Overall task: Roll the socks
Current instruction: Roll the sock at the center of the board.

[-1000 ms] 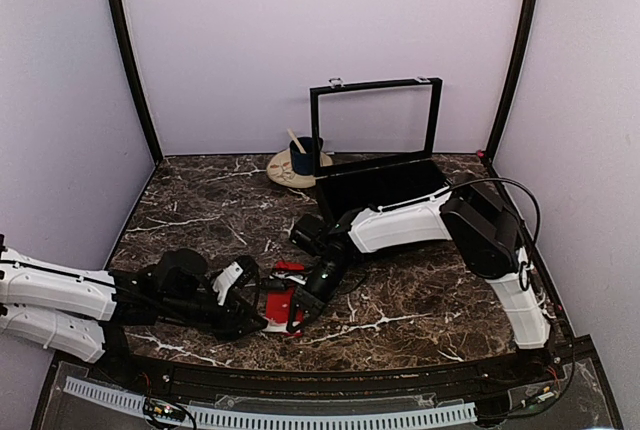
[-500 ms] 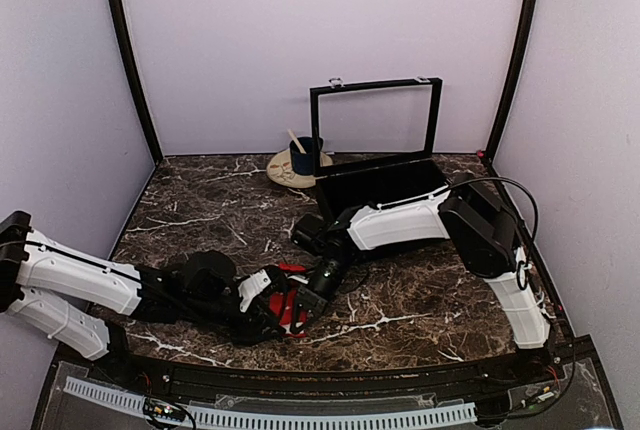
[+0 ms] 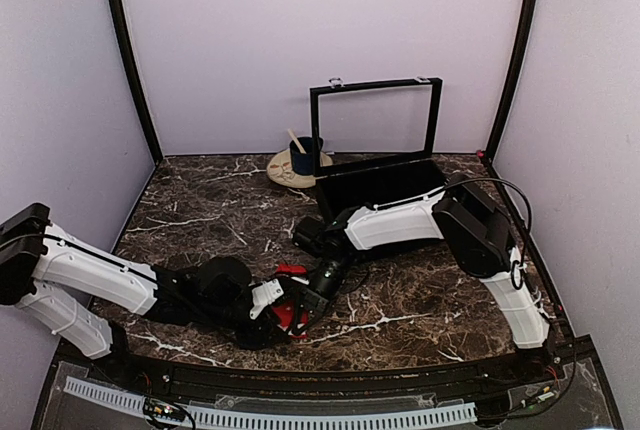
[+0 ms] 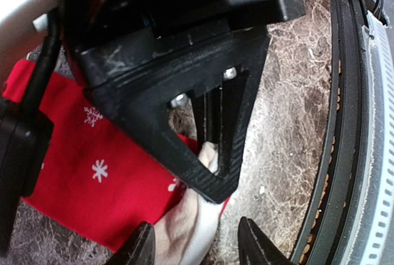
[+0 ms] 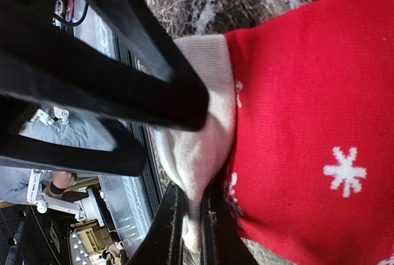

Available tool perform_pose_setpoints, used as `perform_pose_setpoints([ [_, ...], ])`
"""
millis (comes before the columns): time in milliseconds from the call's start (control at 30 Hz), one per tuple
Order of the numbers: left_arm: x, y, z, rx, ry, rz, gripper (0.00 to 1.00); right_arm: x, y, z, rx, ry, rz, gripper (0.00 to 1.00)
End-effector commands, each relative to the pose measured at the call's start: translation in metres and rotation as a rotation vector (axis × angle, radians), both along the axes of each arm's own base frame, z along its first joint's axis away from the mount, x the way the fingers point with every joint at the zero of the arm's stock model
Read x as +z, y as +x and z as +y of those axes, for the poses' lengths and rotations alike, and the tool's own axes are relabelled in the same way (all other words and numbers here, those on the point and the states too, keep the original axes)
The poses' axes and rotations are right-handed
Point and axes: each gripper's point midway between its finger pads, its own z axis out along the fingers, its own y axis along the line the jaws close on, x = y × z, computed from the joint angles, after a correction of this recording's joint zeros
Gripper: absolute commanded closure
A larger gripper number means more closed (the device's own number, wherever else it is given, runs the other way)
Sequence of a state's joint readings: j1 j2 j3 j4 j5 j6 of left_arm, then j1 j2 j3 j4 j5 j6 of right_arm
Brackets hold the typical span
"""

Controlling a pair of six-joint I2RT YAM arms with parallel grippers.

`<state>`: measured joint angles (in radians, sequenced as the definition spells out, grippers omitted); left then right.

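While the right gripper (image 5: 192,206) is clamped on the white cuff (image 5: 206,111) of the socks (image 5: 308,123), its two thin fingers nearly together w/ the fabric squeezed btwn them, the left gripper (image 4: 196,248) has its fingers spread. One finger sits on each side of that same cuff, and bare marble shows in the gap on one side. The red body of the socks, dotted w/ white snowflakes, lies flat on the marble table (image 3: 200,210) & spreads out beyond the right gripper's tips. In the left wrist view it lies ahead of the left gripper's fingertips and to one side, partly under the right gripper's black frame. In the top view the two grippers meet nose to nose near the table's front edge. The left arm is stretched low from the left and the right arm bends down from the right. The socks are directly under & btwn the grippers, w/ a bit of red also showing just beyond the right gripper. Can't tell whether it's one sock or two stacked. Well beyond both grippers, toward the back wall, stands a black box (image 3: 385,190) w/ its lid (image 3: 375,115) upright & open. Just left of the box is a dark blue mug (image 3: 303,160) w/ a stick (image 3: 293,138) in it, on a tan plate (image 3: 280,175).
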<state>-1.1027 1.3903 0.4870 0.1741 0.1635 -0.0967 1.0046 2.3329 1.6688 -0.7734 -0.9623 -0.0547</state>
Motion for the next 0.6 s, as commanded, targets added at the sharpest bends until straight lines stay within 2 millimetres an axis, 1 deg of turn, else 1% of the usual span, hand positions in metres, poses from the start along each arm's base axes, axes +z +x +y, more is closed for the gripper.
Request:
perform_pose_setpoints([
  [0, -0.004, 0.003, -0.001, -0.016, 0.051, -0.031, 0.52, 0.002, 0.003, 0.002, 0.006, 0.014, 0.023, 0.97],
  [133, -0.011, 0.002, 0.003, -0.011, 0.076, -0.026, 0.54, 0.003, 0.003, 0.002, 0.004, 0.017, 0.03, 0.97],
  [333, -0.02, 0.003, 0.011, 0.017, 0.108, -0.018, 0.63, 0.003, 0.005, 0.002, -0.004, 0.015, 0.034, 0.97],
  [467, -0.024, 0.001, 0.012, 0.014, 0.12, -0.005, 0.71, 0.002, 0.006, 0.002, -0.006, 0.013, 0.036, 0.97],
  [567, -0.026, -0.001, 0.012, 0.005, 0.122, 0.009, 0.79, 0.002, 0.006, 0.002, -0.009, 0.011, 0.036, 0.97],
])
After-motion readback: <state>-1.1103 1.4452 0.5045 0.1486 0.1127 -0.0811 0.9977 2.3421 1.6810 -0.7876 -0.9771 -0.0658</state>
